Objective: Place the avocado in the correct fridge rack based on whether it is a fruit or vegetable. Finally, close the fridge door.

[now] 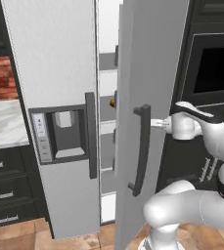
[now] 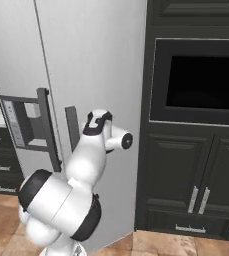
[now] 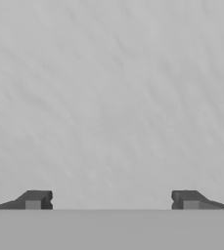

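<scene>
The fridge door (image 1: 152, 73), plain light grey with a dark bar handle (image 1: 142, 149), stands slightly ajar, leaving a narrow gap through which shelf edges show. My gripper (image 1: 158, 123) touches the door's outer face to the right of the handle. In the hand view the gripper (image 3: 111, 200) is open, its fingertips (image 3: 35, 200) wide apart with nothing between them, right up against the grey door surface (image 3: 111, 97). The avocado is hidden. In the right base view the door (image 2: 96, 60) looks nearly flush, and my arm covers part of it.
The other fridge door with the dispenser panel (image 1: 59, 132) stands to the left. A small orange-brown thing (image 1: 112, 102) peeks through the gap. A dark built-in oven (image 2: 201, 82) and dark cabinets (image 2: 196, 185) are on the right. A marble counter (image 1: 3, 122) lies at the far left.
</scene>
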